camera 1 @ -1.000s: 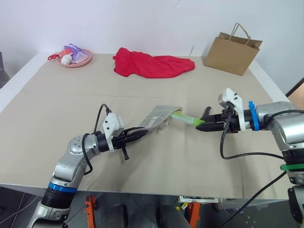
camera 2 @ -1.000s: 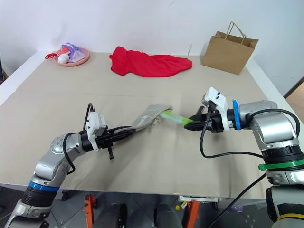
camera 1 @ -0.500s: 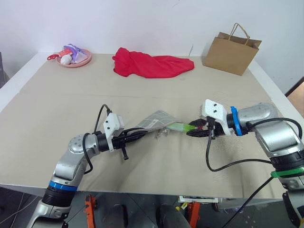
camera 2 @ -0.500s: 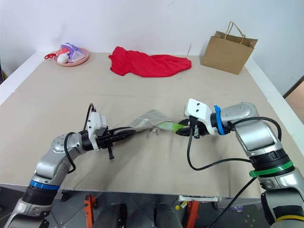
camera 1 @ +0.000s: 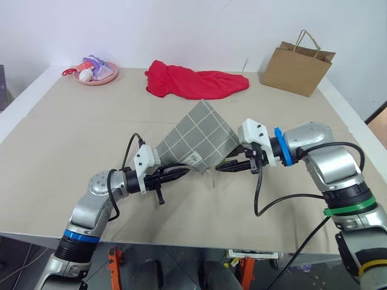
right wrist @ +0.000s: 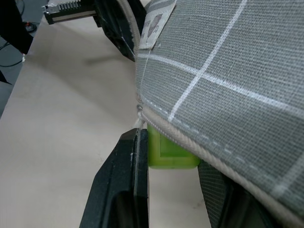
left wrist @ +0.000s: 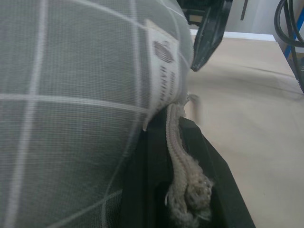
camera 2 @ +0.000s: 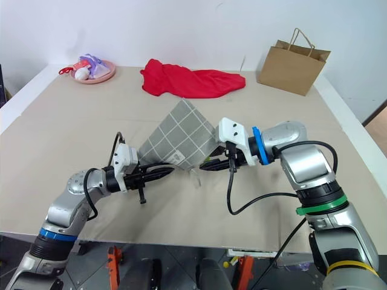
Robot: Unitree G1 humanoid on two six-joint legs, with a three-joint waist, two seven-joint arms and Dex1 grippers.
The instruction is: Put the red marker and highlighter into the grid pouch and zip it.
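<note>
Tilting upright since before: grid pouch [camera 1: 199,138]; left claw [camera 1: 184,171] pinching it, right claw [camera 1: 225,165] clamping highlighter [right wrist: 171,151].

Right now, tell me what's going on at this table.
The left gripper is shut on the zipper edge of the grid pouch, holding it off the table. The right gripper is pushing the green highlighter into the pouch's mouth; just its end shows. The red marker can't be made out. A red cloth, paper bag and pink dish sit at the back.
</note>
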